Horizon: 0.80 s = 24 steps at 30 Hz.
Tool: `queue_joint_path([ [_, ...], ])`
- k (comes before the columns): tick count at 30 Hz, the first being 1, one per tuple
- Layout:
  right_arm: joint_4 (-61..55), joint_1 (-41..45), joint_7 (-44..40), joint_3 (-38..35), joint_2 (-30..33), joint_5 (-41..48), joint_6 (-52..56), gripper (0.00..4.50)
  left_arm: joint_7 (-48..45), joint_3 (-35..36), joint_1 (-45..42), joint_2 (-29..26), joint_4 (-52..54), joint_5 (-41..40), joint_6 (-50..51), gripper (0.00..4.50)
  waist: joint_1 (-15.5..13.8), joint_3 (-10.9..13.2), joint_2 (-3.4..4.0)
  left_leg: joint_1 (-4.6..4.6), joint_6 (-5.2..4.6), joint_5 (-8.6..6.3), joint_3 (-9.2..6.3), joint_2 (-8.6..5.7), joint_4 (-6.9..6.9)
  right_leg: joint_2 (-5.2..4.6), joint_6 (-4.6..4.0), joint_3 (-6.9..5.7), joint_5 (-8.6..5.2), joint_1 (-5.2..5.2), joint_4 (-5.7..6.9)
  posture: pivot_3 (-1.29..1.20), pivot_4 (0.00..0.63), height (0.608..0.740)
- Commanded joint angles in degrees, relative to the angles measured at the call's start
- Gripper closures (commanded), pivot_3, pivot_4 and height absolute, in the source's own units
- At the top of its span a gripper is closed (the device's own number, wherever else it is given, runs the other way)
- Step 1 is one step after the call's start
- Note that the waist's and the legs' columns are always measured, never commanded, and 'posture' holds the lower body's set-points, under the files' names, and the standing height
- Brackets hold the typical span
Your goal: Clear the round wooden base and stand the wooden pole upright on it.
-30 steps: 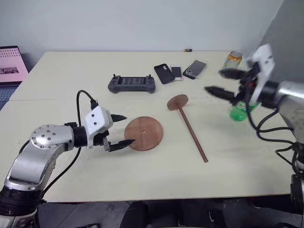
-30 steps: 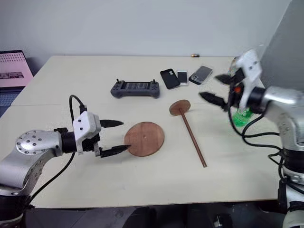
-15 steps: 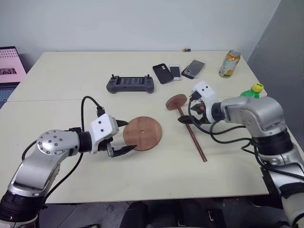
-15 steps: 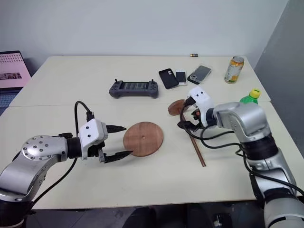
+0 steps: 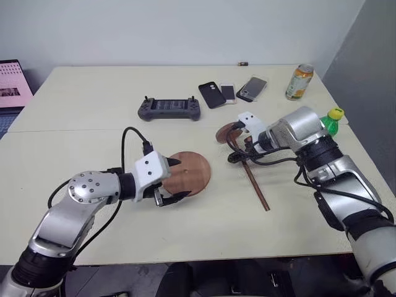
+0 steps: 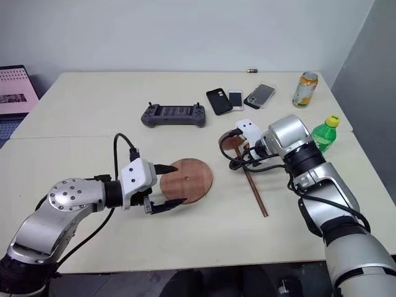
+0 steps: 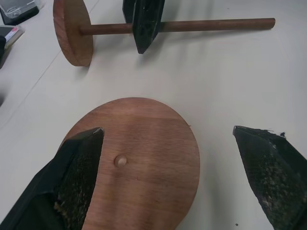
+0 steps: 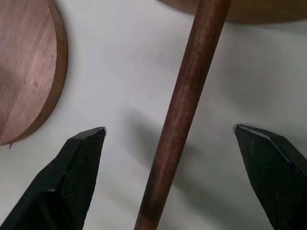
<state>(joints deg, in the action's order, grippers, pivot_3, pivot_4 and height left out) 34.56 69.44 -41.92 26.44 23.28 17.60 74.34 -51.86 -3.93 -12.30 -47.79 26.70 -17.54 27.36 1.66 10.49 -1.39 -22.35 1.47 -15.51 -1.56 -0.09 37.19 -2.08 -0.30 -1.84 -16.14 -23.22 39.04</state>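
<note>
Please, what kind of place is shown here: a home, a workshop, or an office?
Probably an office or lab room. A large pale table stands against a plain wall, with three phones, a game controller and a laptop screen at its edge.

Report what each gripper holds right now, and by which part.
Nothing is held. The right gripper is open, its fingers either side of the wooden pole; the left gripper is open at the round wooden base.

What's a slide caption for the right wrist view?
Right gripper with jaws open astride the wooden pole lying on the table, round wooden base alongside.
</note>
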Motion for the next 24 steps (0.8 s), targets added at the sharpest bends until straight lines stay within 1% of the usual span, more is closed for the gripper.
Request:
queue_joint_path([
  [1, 3.72, 3.7, -4.03, 1.15, -1.01, -1.98, -1.89, 0.03, 0.55, -0.41, -1.52, 0.98, 0.9, 0.69, -1.02, 0.0, -0.01, 0.0, 0.0, -0.01, 0.0, 0.0, 0.0, 0.0, 0.01, 0.0, 0.0, 0.0, 0.0, -0.01, 0.0, 0.0, 0.15, 0.74],
  [5, 7.85, 5.56, -6.72, 1.35, -1.84, -3.87, -3.36, 0.68, 1.16, 0.08, -1.76, 3.32, 0.83, -0.14, -1.67, 0.0, 0.0, 0.0, 0.0, -0.02, 0.0, 0.0, -0.01, 0.0, 0.02, 0.0, 0.0, -0.01, 0.0, -0.03, 0.02, 0.0, 0.15, 0.74],
  [10, 10.91, 6.6, -9.19, 1.03, -2.45, -5.29, -3.49, 2.03, -0.06, 0.11, -0.22, 3.86, 1.54, -0.05, -3.86, 0.0, 0.01, 0.0, 0.0, -0.04, 0.01, 0.0, -0.01, 0.01, 0.03, -0.01, 0.0, -0.01, 0.0, -0.03, 0.02, 0.0, 0.15, 0.74],
  [11, 11.39, 6.72, -9.41, 0.85, -2.62, -5.57, -3.48, 2.2, -0.13, 0.02, -0.23, 3.78, 1.41, 0.18, -4.05, 0.0, 0.01, 0.0, 0.0, -0.04, 0.01, 0.0, -0.02, 0.01, 0.03, -0.01, 0.0, -0.02, 0.0, -0.03, 0.02, 0.0, 0.15, 0.74],
  [12, 11.7, 6.74, -9.53, 0.63, -2.76, -5.86, -3.43, 2.53, -0.15, -0.08, -0.14, 3.76, 1.34, 0.4, -4.26, 0.0, 0.01, 0.0, 0.0, -0.04, 0.01, 0.0, -0.01, 0.01, 0.03, -0.01, 0.0, -0.01, 0.01, -0.03, 0.02, 0.0, 0.15, 0.74],
  [13, 11.86, 6.73, -9.62, 0.44, -2.89, -6.11, -3.33, 2.73, -0.15, -0.1, 0.0, 3.75, 1.34, 0.53, -4.44, 0.0, 0.01, 0.0, 0.0, -0.04, 0.01, 0.0, -0.02, 0.01, 0.04, -0.01, -0.01, -0.01, 0.01, -0.03, 0.02, 0.0, 0.15, 0.74],
  [15, 12.43, 6.9, -9.44, -0.4, -3.09, -6.37, -2.73, 3.33, -0.08, -0.15, 0.22, 3.79, 1.29, 0.66, -4.56, 0.0, 0.01, 0.0, 0.0, -0.04, 0.01, 0.0, -0.02, 0.01, 0.04, -0.01, -0.01, -0.01, 0.01, -0.03, 0.03, 0.0, 0.15, 0.74],
  [18, 12.92, 7.31, -9.26, -2.04, -3.12, -6.17, -1.48, 4.05, -0.62, 0.05, 0.96, 3.28, 1.43, 0.55, -4.68, 0.0, -0.02, 0.0, 0.0, -0.05, 0.01, 0.0, -0.02, 0.01, 0.04, -0.01, -0.01, -0.02, 0.01, -0.03, 0.02, 0.0, 0.15, 0.74],
  [19, 13.1, 7.49, -9.12, -2.8, -3.15, -6.05, -1.02, 4.18, -0.93, 0.11, 1.2, 3.03, 1.51, 0.44, -4.69, 0.0, -0.02, 0.0, 0.0, -0.05, 0.01, 0.0, -0.02, 0.0, 0.04, -0.02, -0.01, -0.01, 0.01, -0.03, 0.02, 0.0, 0.15, 0.74],
  [20, 13.78, 8.2, -8.74, -5.09, -3.31, -5.22, -0.29, 4.28, -1.28, 0.28, 1.45, 2.74, 1.67, 0.23, -4.61, 0.0, -0.01, 0.0, 0.0, -0.05, 0.01, 0.0, -0.02, 0.0, 0.04, -0.02, -0.01, -0.01, 0.01, -0.04, 0.02, 0.0, 0.15, 0.74],
  [22, 13.62, 9.63, -10.22, -8.66, -2.14, -3.16, 1.51, 4.28, -1.78, 1.42, 1.94, 2.17, 1.92, -0.37, -4.55, 0.0, -0.01, 0.0, 0.0, -0.05, 0.01, 0.0, -0.03, 0.0, 0.03, -0.01, -0.01, -0.02, 0.01, -0.04, 0.02, 0.0, 0.15, 0.74],
  [24, 10.81, 9.96, -13.32, -9.79, 0.28, -1.2, 3.44, 4.28, -1.99, 3.53, 2.51, 1.72, 1.97, -1.57, -4.32, 0.0, -0.03, 0.0, 0.0, -0.06, 0.01, 0.0, -0.03, 0.0, 0.03, -0.01, -0.01, -0.02, 0.01, -0.05, 0.02, 0.0, 0.15, 0.74],
])
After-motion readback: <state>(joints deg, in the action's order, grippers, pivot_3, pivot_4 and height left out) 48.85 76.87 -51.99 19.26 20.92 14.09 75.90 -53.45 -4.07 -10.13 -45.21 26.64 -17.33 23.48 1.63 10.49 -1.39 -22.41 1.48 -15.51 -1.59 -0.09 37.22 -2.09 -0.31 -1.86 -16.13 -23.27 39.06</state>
